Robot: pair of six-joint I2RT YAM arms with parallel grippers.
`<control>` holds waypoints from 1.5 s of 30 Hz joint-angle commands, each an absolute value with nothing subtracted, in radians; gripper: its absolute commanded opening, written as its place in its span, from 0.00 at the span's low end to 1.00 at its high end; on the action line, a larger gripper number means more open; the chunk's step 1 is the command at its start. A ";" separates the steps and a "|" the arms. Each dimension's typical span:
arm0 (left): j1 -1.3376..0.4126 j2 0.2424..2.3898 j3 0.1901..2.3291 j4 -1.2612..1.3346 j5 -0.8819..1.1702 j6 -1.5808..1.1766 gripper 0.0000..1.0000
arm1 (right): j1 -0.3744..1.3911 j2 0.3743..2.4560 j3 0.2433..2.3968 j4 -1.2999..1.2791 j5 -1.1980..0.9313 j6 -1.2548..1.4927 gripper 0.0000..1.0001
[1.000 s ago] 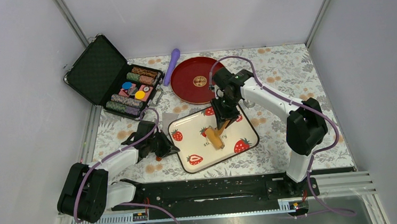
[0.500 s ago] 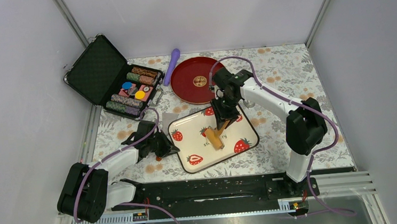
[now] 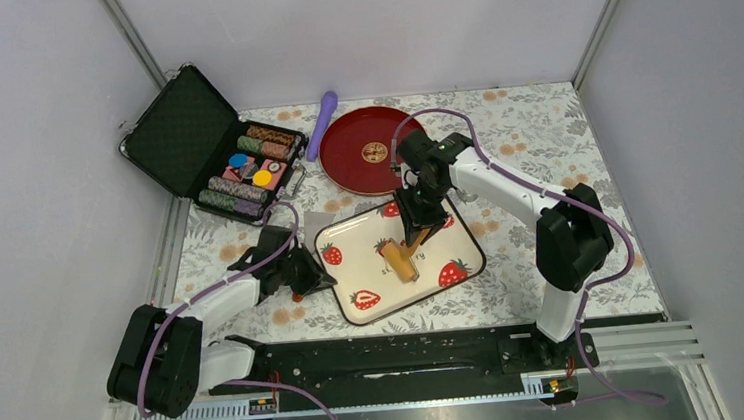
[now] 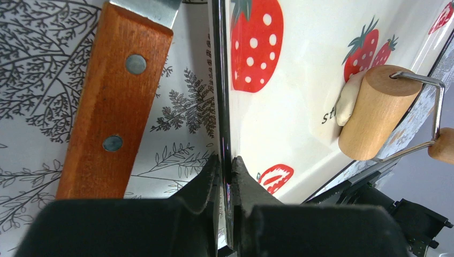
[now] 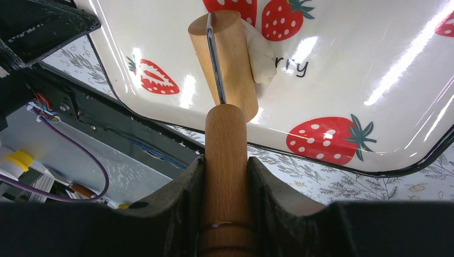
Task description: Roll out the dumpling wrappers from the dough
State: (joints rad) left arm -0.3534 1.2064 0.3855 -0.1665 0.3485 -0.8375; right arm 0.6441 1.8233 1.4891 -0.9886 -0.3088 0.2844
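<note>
Dough [image 5: 260, 53], a small pale cream lump, sits near the middle of the glossy cream rectangular tray [image 5: 348, 80] printed with red strawberries. It lies touching the side of the pale wooden roller [image 5: 225, 59], whose barrel hangs in a thin wire frame. The right gripper [image 5: 226, 160] has its jaws partly closed around the roller's round wooden handle, gripping it firmly. The left gripper [image 4: 226, 160] is pinched almost shut on the tray's dark rim at the near-left edge, which looks meant to stop the tray from sliding. Rolling appears to be the step in hand. The lump looks thick and is only nudged at one edge, so most of the flattening seems left to do. The next move calls for downward pressure while the barrel travels across the lump, without pushing the dough ahead of it. The tray's raised rim limits the length of each stroke. A tool with a riveted brown wooden handle and steel blade [image 4: 112, 101] lies on the leaf-patterned cloth [image 4: 182, 118] just beside the rim, outside the rolling path. Well apart on the far side are a round red plate [image 3: 349, 157], a purple stick-shaped object [image 3: 322, 124] and an open black case of coloured chips [image 3: 213, 147].
</note>
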 commanded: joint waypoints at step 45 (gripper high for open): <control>-0.362 1.192 0.377 -0.293 0.264 -0.764 0.00 | 0.723 1.886 1.480 -1.010 -0.254 0.259 0.00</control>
State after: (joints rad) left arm -0.3573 1.1919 0.3870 -0.1967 0.3435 -0.8303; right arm 0.7090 1.9060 1.4609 -0.9127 -0.5880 0.3256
